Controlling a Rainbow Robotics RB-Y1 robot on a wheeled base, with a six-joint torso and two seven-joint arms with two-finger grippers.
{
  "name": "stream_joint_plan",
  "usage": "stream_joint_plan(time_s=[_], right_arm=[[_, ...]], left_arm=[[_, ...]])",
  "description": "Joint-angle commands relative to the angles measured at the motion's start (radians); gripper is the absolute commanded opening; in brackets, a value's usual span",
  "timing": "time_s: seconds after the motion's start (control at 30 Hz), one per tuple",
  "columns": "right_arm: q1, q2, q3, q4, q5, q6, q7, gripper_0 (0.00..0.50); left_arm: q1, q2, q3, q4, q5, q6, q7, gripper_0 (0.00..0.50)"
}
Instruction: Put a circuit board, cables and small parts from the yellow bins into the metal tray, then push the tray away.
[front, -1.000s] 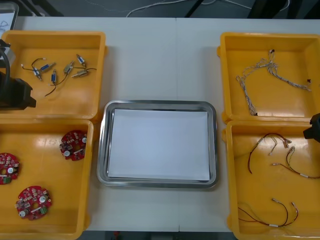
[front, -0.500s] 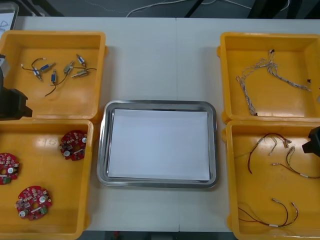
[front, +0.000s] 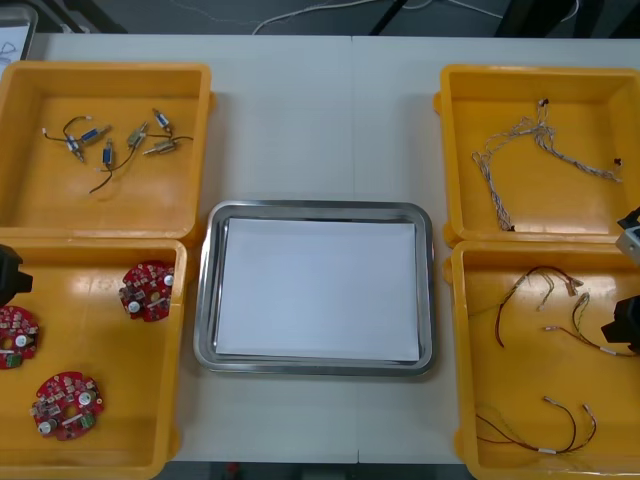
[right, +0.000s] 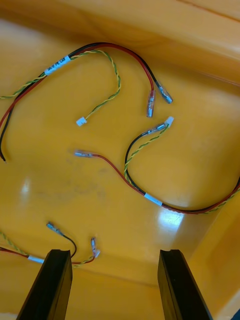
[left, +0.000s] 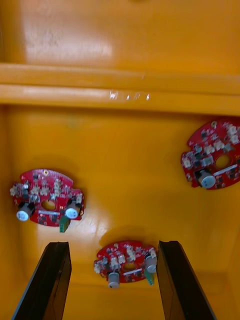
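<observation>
left end effector (front: 6, 272) half out of view

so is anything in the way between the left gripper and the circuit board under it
Nothing visible does. The left gripper hangs open over the near left yellow bin, and a circuit board lies bare on the bin's floor in line between its fingers. The right gripper hangs open over a cable bin.

- left gripper (left: 114, 245): both black fingers spread wide, one near each side of its wrist view, aimed downward.
- left arm (front: 6, 274): a dark sliver at the left edge of the front view, in the nearer half.
- right gripper (right: 116, 251): fingers parted just as wide, aimed downward.
- right arm (front: 626, 322): dark bulk at the front view's right edge, nearer half.
</observation>
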Motion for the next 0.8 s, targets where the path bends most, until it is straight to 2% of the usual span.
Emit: stream_joint_plan(time_s=[0.03,0.2,0.37,0.47,0.8], right_arm=[[0.079,0.006,0.062,-0.007,0.053,-0.090,0.043,0.500],[0.111,0.006,0.125,-0.014,0.100,-0.158,0.053,0.500],[0.146,0.006,0.210,-0.052,0.211,-0.208,0.039,0.500],[0.177,0.006,0.237,-0.063,0.252,-0.248,0.030,0.500],[0.241,0.008,0.271,-0.069,0.266,-0.337,0.033,0.500]], left_arm=[[0.125,-0.071,0.075,-0.091,0.010,0.006,-0.052,0.500],[0.184,-0.140,0.088,-0.135,-0.009,0.006,-0.051,0.500],[0.228,-0.206,0.092,-0.143,-0.027,0.006,-0.049,0.500],[0.250,-0.217,0.087,-0.143,-0.033,-0.004,-0.049,0.500],[0.357,-0.228,0.015,-0.143,-0.073,-0.147,-0.054,0.500]])
